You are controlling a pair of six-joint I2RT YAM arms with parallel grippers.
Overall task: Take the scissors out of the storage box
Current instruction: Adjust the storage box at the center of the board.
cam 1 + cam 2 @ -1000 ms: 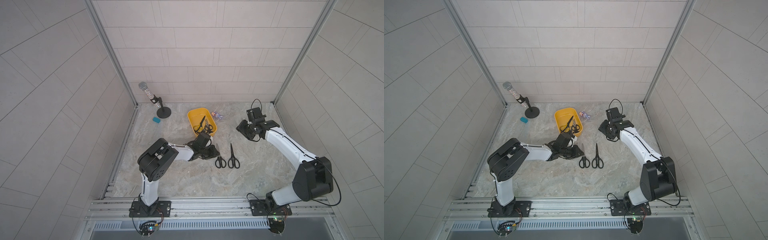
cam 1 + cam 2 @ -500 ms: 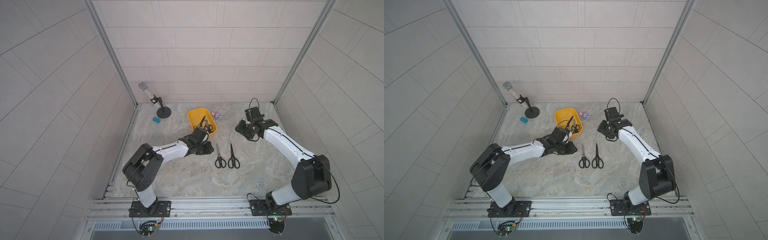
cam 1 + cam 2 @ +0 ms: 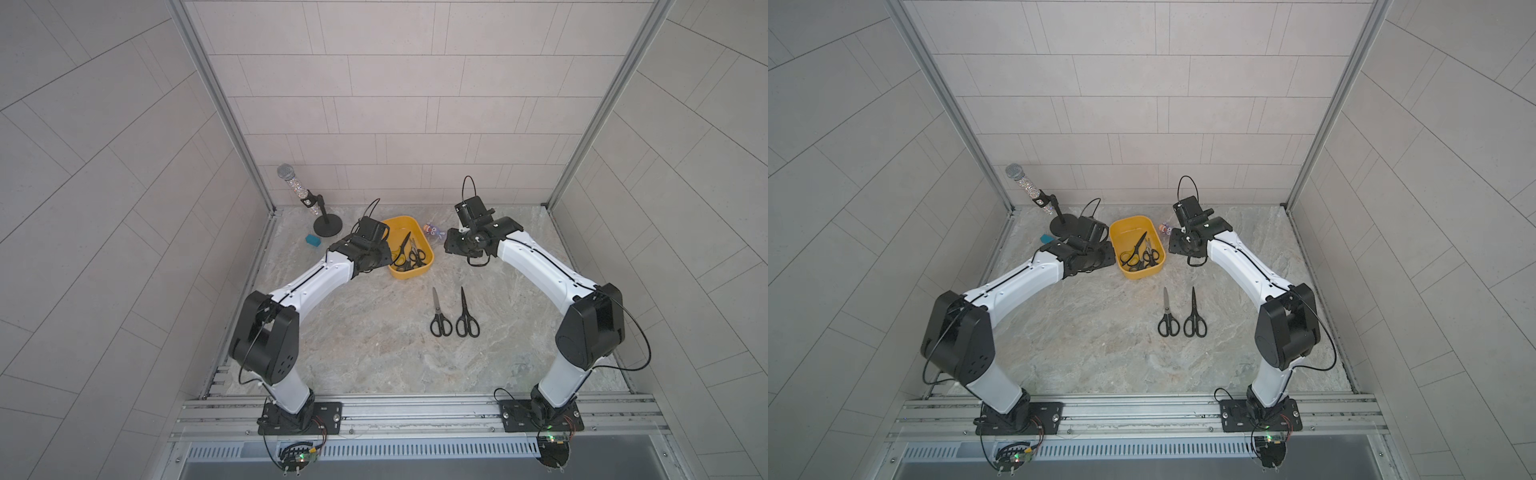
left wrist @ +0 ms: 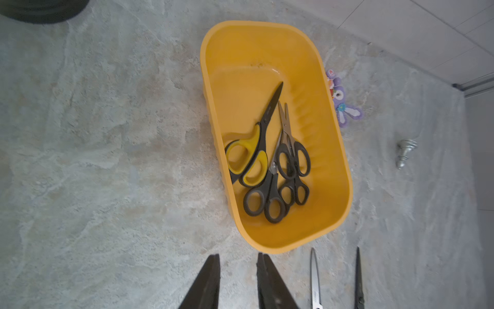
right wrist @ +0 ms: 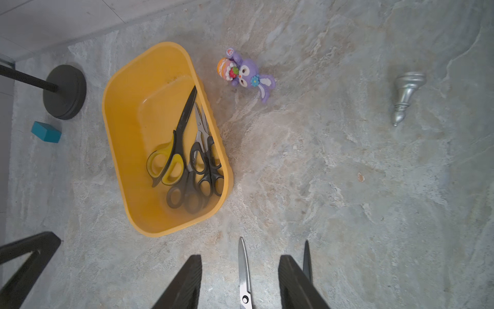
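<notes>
Marble-grey tabletop (image 3: 374,345), lower centre in both top views, carries two freed pairs side by side: silver-bladed scissors (image 3: 438,318) and black-bladed scissors (image 3: 466,318). Behind them the storage box (image 3: 409,275) holds four more, with the yellow-handled pair (image 4: 260,131) overlapping three tangled black-handled pairs (image 4: 270,191). Roughly a third looks done. Left gripper (image 4: 238,256) and right gripper (image 5: 239,257) flank the box, jaws apart and empty. Farther back sit a purple toy (image 3: 432,230), teal block (image 3: 312,240) and microphone (image 3: 291,183), none blocking.
</notes>
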